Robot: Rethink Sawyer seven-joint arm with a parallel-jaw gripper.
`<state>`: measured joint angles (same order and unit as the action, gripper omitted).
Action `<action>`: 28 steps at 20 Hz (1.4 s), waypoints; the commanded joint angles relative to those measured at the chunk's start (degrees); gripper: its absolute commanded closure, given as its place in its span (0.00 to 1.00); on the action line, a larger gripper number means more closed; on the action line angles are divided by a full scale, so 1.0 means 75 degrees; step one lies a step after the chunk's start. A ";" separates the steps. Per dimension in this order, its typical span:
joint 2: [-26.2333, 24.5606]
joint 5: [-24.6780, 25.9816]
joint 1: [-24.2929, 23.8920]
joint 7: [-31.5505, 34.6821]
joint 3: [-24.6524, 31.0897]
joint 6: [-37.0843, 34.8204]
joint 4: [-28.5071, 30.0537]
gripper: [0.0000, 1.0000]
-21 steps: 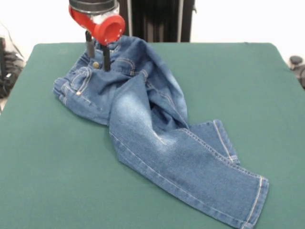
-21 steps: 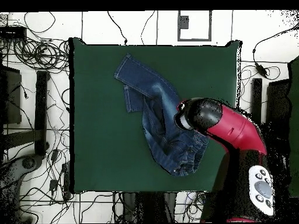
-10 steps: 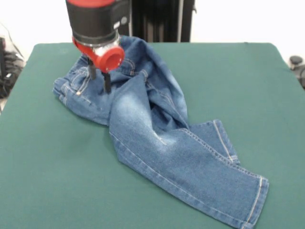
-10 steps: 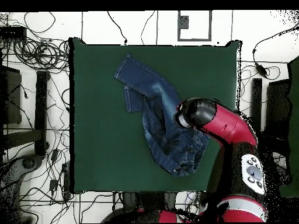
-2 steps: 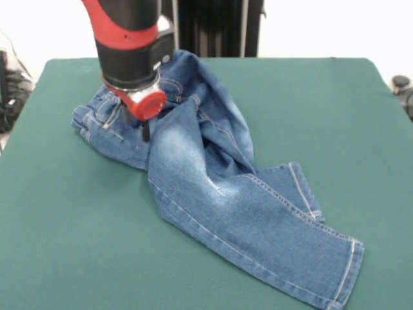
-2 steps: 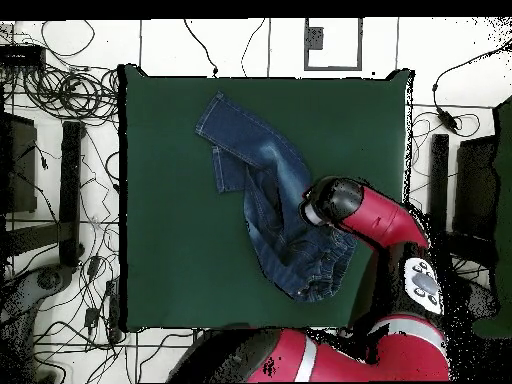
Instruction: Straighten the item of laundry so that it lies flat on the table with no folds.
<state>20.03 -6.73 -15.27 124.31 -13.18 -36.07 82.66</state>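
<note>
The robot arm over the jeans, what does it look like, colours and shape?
The arm is glossy red with black sections. Its wrist is a thick black cylinder with a red band above it, ending in a round red cap. Thin black fingers stick out below. A grey button panel sits on the arm.

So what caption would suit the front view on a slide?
Red and black arm's claw pressed into crumpled blue denim jeans on a dark green felt table.

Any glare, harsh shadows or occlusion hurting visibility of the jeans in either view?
Front view: even light, no glare on the jeans, soft shadows; the jeans' waistband is partly hidden by the arm and gripper. Overhead view: the arm covers only a bit of the jeans' right edge; the table looks evenly dark.
</note>
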 commanded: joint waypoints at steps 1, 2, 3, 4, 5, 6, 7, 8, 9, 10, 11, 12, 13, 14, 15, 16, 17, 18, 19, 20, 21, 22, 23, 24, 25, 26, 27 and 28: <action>-0.0518 0.0483 0.0456 0.0970 -0.0261 0.0404 -0.0408 0.00; -0.0547 0.0520 0.0508 0.1030 -0.0353 0.0468 -0.0439 0.00; -0.0574 0.0566 0.0519 0.1014 -0.0413 0.0423 -0.0502 0.00; -0.0601 0.0611 0.0531 0.0998 -0.0473 0.0379 -0.0565 0.00; -0.0607 0.0664 0.0529 0.0970 -0.0514 0.0359 -0.0599 0.00; -0.0597 0.0706 0.0560 0.0992 -0.0592 0.0328 -0.0628 0.00; -0.0576 0.0739 0.0562 0.0987 -0.0657 0.0326 -0.0648 0.00; -0.0546 0.0778 0.0613 0.1024 -0.0771 0.0327 -0.0657 0.00; -0.0517 0.0829 0.0641 0.1040 -0.0869 0.0381 -0.0666 0.00; -0.0501 0.0867 0.0661 0.1042 -0.0946 0.0372 -0.0697 0.00; -0.0495 0.0890 0.0669 0.1040 -0.0993 0.0390 -0.0707 0.00; -0.0511 0.0890 0.0663 0.1041 -0.1020 0.0394 -0.0718 0.00; -0.0544 0.0902 0.0664 0.1050 -0.1033 0.0455 -0.0728 0.00; -0.0559 0.0909 0.0659 0.1045 -0.1036 0.0472 -0.0736 0.00; -0.0618 0.0902 0.0668 0.1057 -0.1053 0.0454 -0.0792 0.00; -0.0636 0.0888 0.0692 0.1082 -0.1072 0.0447 -0.0789 0.00; -0.0670 0.0859 0.0689 0.1095 -0.1081 0.0434 -0.0828 0.00; -0.0701 0.0826 0.0719 0.1132 -0.1085 0.0454 -0.0813 0.00; -0.0748 0.0791 0.0739 0.1169 -0.1072 0.0486 -0.0812 0.00; -0.0811 0.0751 0.0760 0.1218 -0.1048 0.0561 -0.0797 0.00; -0.0889 0.0710 0.0776 0.1261 -0.1023 0.0615 -0.0799 0.00; -0.0970 0.0680 0.0781 0.1291 -0.0998 0.0662 -0.0811 0.00; -0.1049 0.0663 0.0763 0.1288 -0.0952 0.0716 -0.0827 0.00; -0.1128 0.0646 0.0745 0.1284 -0.0907 0.0769 -0.0843 0.00; -0.1221 0.0638 0.0723 0.1270 -0.0866 0.0801 -0.0881 0.00; -0.1303 0.0628 0.0679 0.1210 -0.0808 0.0761 -0.0916 0.00; -0.1384 0.0618 0.0636 0.1150 -0.0750 0.0721 -0.0951 0.00; -0.1461 0.0604 0.0575 0.1040 -0.0652 0.0634 -0.0979 0.00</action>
<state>13.70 -2.49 -11.66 124.31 -21.56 -34.82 76.73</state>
